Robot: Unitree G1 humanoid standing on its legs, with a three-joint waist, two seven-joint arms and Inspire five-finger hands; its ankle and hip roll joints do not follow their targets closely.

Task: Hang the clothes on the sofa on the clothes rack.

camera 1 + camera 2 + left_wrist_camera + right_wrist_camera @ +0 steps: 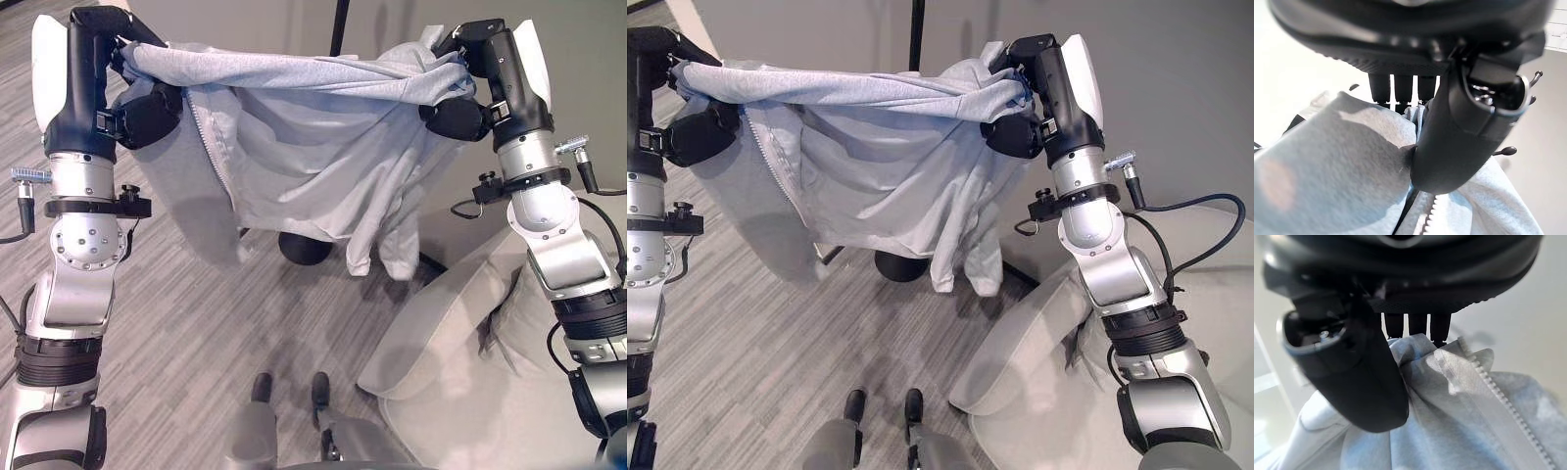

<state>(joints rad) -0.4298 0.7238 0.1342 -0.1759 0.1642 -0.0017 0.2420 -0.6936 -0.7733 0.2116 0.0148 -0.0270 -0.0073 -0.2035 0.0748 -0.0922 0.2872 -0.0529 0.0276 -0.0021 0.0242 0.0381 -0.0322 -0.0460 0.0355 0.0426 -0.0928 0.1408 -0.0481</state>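
Right now you have the hoodie (pixel 294 147) stretched in the air between both hands, well above the sofa (pixel 460 362) and just in front of the rack pole (pixel 340 27). Your left hand (pixel 137 108) is pinched on one end, your right hand (pixel 1019 117) on the other, thumbs pressed into the cloth. Held wide like this, it should be easier to drape over the rack. It is light grey, with an open zipper, its body and sleeves sagging toward the rack's dark base (pixel 304 250).
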